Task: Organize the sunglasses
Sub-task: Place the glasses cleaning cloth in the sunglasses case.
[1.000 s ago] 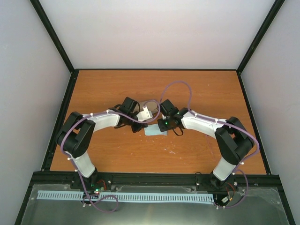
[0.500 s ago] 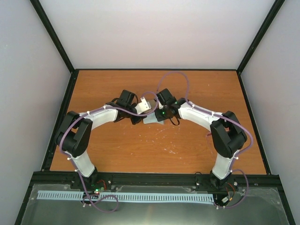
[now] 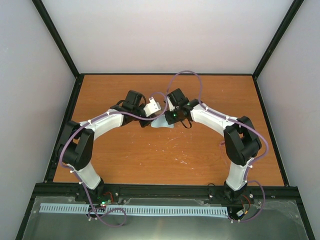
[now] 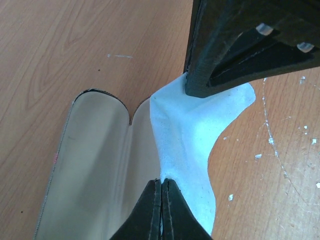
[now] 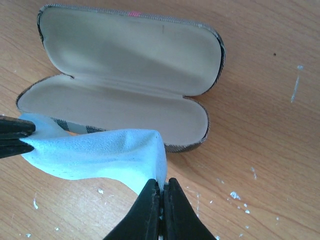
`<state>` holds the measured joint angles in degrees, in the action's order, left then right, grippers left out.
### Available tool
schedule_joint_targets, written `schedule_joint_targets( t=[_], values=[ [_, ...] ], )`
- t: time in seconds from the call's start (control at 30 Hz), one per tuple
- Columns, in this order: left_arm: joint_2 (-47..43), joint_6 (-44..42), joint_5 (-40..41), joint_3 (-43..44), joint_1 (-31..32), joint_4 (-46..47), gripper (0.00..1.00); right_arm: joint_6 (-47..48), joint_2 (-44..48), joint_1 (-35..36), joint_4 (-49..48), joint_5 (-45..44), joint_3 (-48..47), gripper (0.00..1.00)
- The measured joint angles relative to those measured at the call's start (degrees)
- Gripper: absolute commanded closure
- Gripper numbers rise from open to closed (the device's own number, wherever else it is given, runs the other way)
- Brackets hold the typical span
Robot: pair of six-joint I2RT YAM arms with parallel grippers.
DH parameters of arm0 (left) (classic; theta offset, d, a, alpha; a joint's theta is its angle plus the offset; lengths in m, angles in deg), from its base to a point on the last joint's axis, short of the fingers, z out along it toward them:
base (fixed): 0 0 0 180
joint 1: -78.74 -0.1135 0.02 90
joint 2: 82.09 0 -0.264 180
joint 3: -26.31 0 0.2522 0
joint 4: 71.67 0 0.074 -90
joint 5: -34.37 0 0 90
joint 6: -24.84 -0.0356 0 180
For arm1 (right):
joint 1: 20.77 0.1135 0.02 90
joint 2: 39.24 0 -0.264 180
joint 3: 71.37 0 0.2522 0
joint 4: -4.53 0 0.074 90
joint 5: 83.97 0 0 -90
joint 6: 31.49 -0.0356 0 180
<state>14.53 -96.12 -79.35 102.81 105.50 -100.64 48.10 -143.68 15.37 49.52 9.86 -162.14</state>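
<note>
Cloth (image 5: 100,152) between grippers (image 4: 161,184) (image 5: 160,186) — open case (image 5: 125,75) beside

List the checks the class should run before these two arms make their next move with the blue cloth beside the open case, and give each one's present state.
1. Left gripper shut on the cloth: ok, pinching one edge.
2. Right gripper shut on the cloth: ok, pinching another edge.
3. Case open with the lid laid back: ok.
4. Sunglasses located: cannot tell; neither half of the case shows them, only a pink speck at the lid's far rim.
5. Cloth apart from the case: cannot tell; in the right wrist view it overlaps the near rim.
</note>
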Motion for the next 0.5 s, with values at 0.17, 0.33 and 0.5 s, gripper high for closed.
schedule_joint_targets(
  t=[0.17,0.33,0.5],
  values=[
    [0.0,0.0,0.2,0.0,-0.7,-0.1,0.99,0.9,-1.6,-0.3,0.3,1.1,-2.3,0.97],
    [0.0,0.0,0.2,-0.3,-1.4,0.0,0.99,2.0,-4.3,-0.5,0.7,1.9,-5.0,0.97],
    [0.0,0.0,0.2,-0.8,-2.0,0.0,0.99,2.8,-6.1,-0.6,1.7,2.7,-7.2,0.97]
  ],
)
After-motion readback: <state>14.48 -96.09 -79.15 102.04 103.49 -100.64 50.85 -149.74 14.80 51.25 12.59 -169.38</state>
